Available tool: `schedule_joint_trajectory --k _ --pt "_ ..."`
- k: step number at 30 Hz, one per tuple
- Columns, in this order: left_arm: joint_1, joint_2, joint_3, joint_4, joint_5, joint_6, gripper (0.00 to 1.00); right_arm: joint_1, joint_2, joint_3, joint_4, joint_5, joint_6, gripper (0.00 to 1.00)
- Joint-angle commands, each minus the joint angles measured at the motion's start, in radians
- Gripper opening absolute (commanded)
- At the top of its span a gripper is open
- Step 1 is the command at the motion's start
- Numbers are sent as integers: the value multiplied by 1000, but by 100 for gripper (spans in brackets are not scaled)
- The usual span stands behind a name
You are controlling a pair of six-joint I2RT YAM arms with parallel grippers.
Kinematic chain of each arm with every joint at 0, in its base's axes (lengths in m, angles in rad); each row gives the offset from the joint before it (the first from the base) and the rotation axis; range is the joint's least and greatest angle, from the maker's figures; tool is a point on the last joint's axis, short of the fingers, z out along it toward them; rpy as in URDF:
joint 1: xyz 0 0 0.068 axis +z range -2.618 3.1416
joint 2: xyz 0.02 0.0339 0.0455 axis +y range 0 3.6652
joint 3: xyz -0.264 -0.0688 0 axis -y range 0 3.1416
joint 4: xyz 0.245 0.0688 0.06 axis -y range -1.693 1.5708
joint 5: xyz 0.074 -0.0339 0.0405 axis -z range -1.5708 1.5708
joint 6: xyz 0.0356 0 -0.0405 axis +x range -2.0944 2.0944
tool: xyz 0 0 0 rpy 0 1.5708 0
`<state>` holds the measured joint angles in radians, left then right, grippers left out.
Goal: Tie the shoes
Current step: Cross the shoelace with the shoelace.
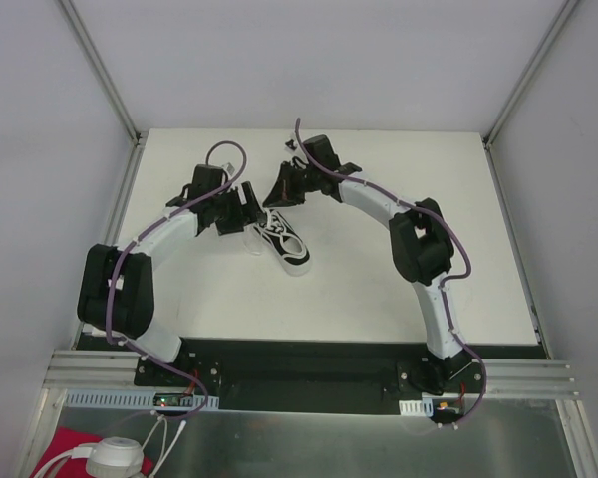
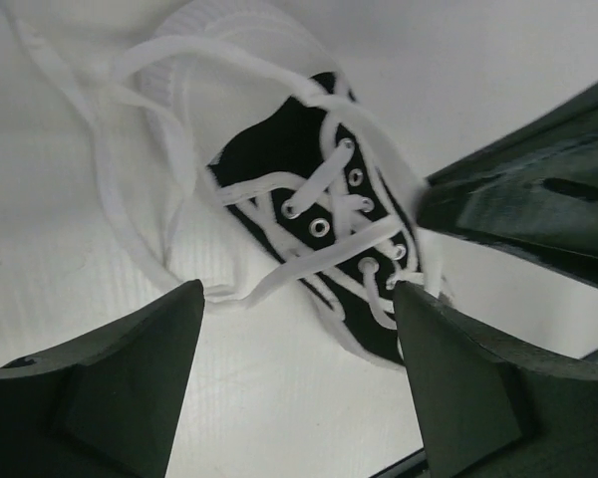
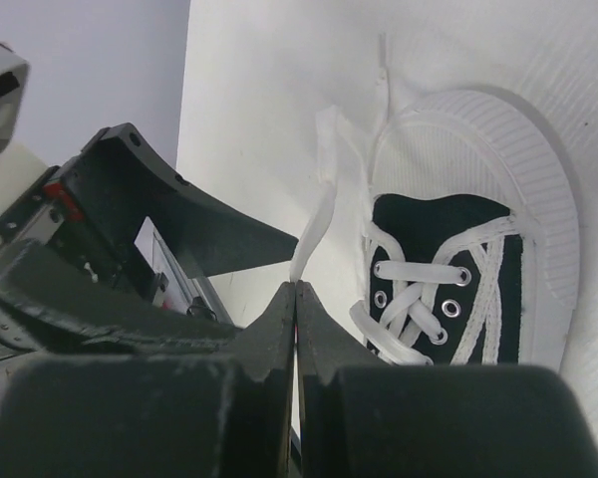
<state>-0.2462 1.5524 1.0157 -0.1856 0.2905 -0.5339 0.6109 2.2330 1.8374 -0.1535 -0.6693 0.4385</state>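
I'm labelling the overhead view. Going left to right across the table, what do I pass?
Left arm's elbow → left gripper → shoe → right arm's elbow. The right gripper overlaps the shoe sideways, so it is left out.

Robotics lab cell: white table [image 1: 379,299] walled by grey panels [image 1: 329,60], aluminium rail [image 1: 80,373], left arm [image 1: 115,289] and right arm [image 1: 419,244].
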Motion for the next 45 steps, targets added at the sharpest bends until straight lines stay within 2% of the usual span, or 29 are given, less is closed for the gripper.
schedule_joint_trajectory --k 1,6,8,15,21,25,34,40,45 --pt "1 32 4 183 162 -35 77 0 5 46 -24 13 26 1" --pt "-2 90 9 252 185 -3 75 -8 1 36 -27 13 32 1" --pt "1 107 3 255 180 2 66 -14 -1 36 -27 11 35 1" --pt "-1 98 -52 301 153 -18 48 -25 -3 34 -29 7 39 1" --pt "1 15 -121 301 105 -5 47 -25 -6 33 -27 8 39 1" --pt "1 0 -150 310 110 -5 42 -23 -6 39 -24 10 43 1" --pt "5 -60 -226 396 90 -37 40 -25 -13 26 -24 8 40 1" --pt "4 -26 -229 397 117 -20 35 -23 -15 26 -23 8 40 1" --pt "4 9 -217 403 121 -12 35 -22 -16 23 -21 8 42 1"
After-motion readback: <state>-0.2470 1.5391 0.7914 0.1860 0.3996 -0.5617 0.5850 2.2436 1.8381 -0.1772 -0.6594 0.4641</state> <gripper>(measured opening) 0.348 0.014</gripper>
